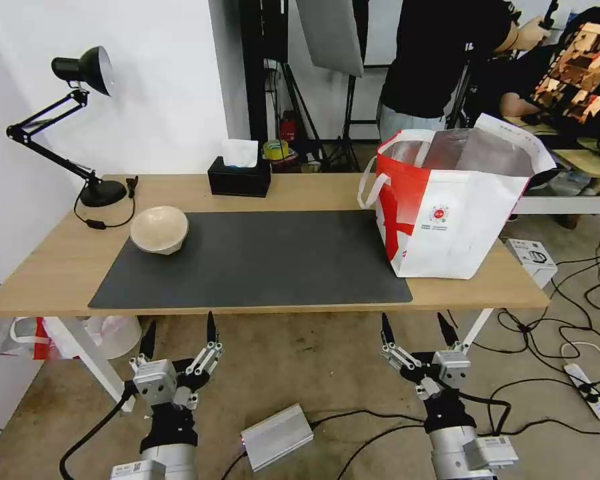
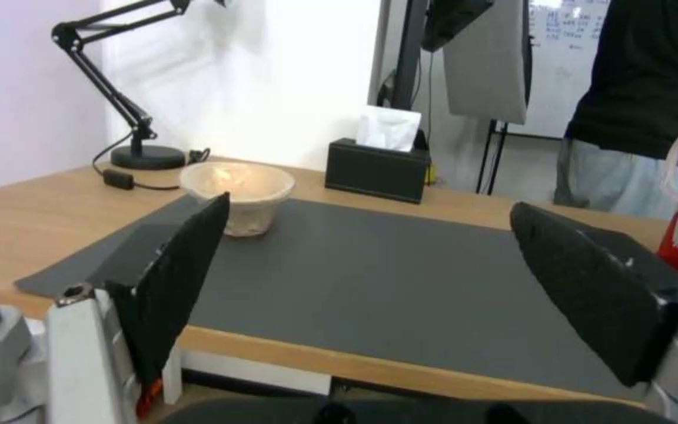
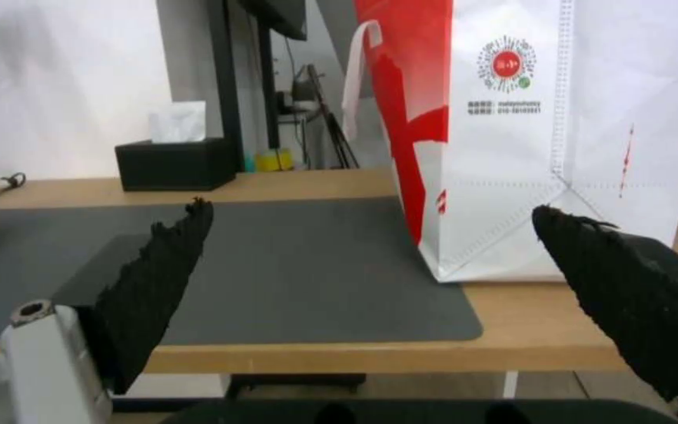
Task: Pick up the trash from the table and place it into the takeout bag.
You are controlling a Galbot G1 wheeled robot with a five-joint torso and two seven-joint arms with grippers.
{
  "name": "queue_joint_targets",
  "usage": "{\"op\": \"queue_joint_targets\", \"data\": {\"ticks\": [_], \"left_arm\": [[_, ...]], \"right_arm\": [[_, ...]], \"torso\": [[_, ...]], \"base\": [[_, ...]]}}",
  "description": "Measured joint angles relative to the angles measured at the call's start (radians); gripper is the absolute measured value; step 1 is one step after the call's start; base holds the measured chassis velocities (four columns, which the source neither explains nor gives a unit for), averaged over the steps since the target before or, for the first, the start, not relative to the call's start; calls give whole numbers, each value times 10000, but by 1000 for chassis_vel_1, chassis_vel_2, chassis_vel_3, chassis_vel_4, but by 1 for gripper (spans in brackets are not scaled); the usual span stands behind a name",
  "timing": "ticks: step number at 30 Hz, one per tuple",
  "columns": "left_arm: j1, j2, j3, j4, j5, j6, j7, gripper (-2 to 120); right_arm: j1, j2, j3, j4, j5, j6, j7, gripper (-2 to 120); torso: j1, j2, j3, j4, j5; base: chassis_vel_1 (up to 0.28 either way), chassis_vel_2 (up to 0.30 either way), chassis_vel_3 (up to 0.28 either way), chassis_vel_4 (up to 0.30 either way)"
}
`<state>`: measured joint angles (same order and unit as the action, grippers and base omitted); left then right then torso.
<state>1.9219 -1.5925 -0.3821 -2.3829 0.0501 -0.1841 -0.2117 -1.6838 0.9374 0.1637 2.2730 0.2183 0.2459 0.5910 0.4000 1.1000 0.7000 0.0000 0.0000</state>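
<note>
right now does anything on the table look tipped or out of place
The beige pulp bowl lies tilted on the mat's far left corner, overhanging its edge. The takeout bag stands upright at the table's right end. Nothing looks spilled.

Table (image 1: pixel 53 263) bears mat (image 1: pixel 260 260); bowl (image 1: pixel 159 229); bag (image 1: pixel 457 207); lamp (image 1: pixel 80 127); tissue box (image 1: pixel 239 175).

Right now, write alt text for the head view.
A beige bowl sits at the left of a grey mat on a wooden table, a takeout bag standing at the right. Both grippers, left and right, hang open below the near edge.
</note>
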Motion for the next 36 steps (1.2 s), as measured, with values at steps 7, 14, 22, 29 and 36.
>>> {"op": "queue_joint_targets", "data": {"ticks": [7, 14, 22, 29, 36], "left_arm": [[11, 2, 0, -15, -6, -7, 1, 95], [-17, 3, -29, -17, -31, -8, 2, 95], [-224, 100, -301, -301, -621, 228, -73, 95], [-568, 523, -909, -869, -2024, 996, -487, 95], [-948, 526, -960, -1043, -3929, 1731, -1015, 95]], "right_arm": [[9, -10, 19, 12, -23, 4, 22, 100], [13, -14, 25, 17, -27, 7, 30, 100], [17, -16, 26, 24, -27, 12, 31, 100], [22, -16, 26, 30, -26, 13, 32, 100], [23, -16, 26, 31, -23, 13, 31, 100]], "torso": [[0, 0, 0, 0, 0], [0, 0, 0, 0, 0], [0, 0, 0, 0, 0], [0, 0, 0, 0, 0], [0, 0, 0, 0, -1]], "base": [[0, 0, 0, 0], [0, 0, 0, 0], [0, 0, 0, 0], [0, 0, 0, 0], [0, 0, 0, 0]]}}
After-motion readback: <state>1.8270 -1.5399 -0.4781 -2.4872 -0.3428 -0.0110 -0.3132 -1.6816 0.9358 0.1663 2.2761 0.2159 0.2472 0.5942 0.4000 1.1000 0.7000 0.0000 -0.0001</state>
